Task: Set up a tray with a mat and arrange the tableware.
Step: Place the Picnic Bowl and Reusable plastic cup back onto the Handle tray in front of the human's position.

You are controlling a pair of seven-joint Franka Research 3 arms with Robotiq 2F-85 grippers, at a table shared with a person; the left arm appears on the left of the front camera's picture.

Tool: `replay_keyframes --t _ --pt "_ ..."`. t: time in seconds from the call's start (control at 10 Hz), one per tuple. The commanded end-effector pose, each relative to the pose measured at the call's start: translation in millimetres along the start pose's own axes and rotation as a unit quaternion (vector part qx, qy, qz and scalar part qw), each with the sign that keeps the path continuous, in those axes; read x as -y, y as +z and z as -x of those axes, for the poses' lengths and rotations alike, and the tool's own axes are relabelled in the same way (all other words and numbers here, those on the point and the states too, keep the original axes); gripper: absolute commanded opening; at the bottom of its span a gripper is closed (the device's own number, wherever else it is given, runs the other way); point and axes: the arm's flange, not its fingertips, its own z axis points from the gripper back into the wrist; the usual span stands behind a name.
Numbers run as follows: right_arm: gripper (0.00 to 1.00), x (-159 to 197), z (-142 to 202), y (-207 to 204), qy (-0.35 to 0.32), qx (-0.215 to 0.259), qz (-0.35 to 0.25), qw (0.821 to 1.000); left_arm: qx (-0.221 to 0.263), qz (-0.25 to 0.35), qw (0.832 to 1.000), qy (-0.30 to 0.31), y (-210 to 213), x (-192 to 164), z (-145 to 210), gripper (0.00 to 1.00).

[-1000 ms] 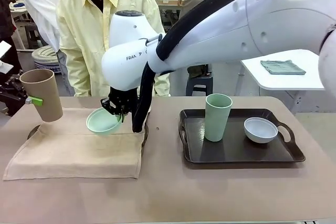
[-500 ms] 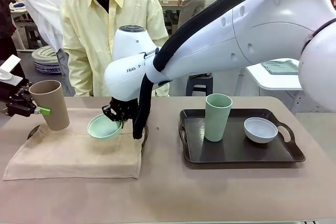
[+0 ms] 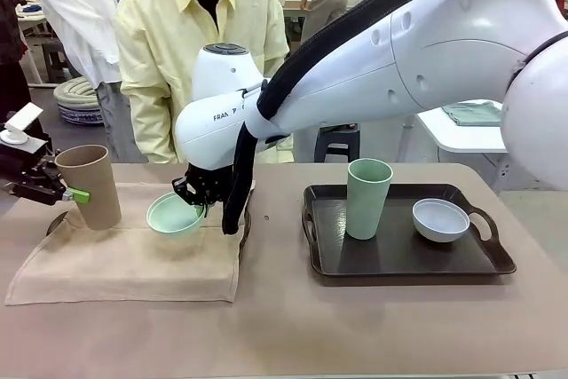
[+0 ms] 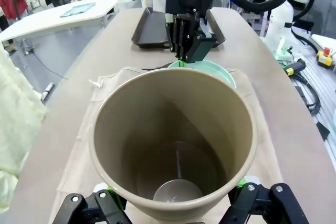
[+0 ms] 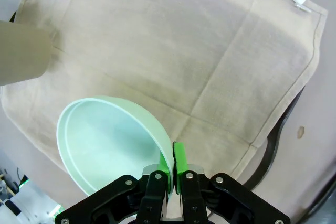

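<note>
Lower than before, front view: tan cup (image 3: 89, 182) stood upright at the mat (image 3: 124, 264)'s left end, left gripper (image 3: 78, 194) clasping its wall; mint bowl (image 3: 175, 216) tilted over mat's middle — right gripper (image 3: 200, 193) pinched its rim. Left wrist view: bowl lay straight beyond the cup. Right wrist view: mat lay beneath bowl.

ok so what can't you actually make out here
The tray under the mat: front view, covered except its rim.
Base of the tan cup: left wrist view, its own wall hides whether it rests on the mat.
Underside of the mint bowl: right wrist view, the bowl hides any gap to the mat.
</note>
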Motion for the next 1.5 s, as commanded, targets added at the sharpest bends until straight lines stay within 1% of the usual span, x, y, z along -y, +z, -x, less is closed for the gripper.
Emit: replay_keyframes --t 0.0,0.1,0.3,0.4,0.8,1.1,1.2,1.3,1.4 --pt "0.04 0 0 0 0.0 0.0 -0.001 1.0 0.002 0.002 1.0 0.0 -1 0 0 0.88" --pt "0.04 4 -3 -6 0.014 0.001 -0.012 1.0 0.0 0.007 1.0 -0.012 -10 1 5 0.88" --pt "0.04 5 -6 -19 0.024 0.001 -0.011 1.0 0.017 0.007 0.999 -0.036 -23 4 9 0.88" --pt "0.04 6 -7 -24 0.026 -0.003 -0.008 1.0 0.027 0.008 0.999 -0.044 -27 4 9 0.88" --pt "0.04 9 -11 -36 0.027 -0.009 -0.009 1.0 0.035 0.017 0.996 -0.082 -33 3 17 0.88" --pt "0.04 11 -12 -38 0.025 -0.011 -0.013 1.0 0.027 0.025 0.997 -0.074 -38 -1 28 0.88" --pt "0.04 11 -11 -38 0.027 -0.01 -0.015 0.999 0.021 0.022 0.997 -0.067 -39 0 29 1.0" --pt "0.64 12 -12 -38 0.026 -0.01 -0.017 0.999 0.018 0.021 0.997 -0.066 -38 -1 28 1.0" --pt "0.64 11 -9 -32 0.022 -0.011 -0.013 1.0 0.011 0.014 0.998 -0.065 -35 0 26 1.0"
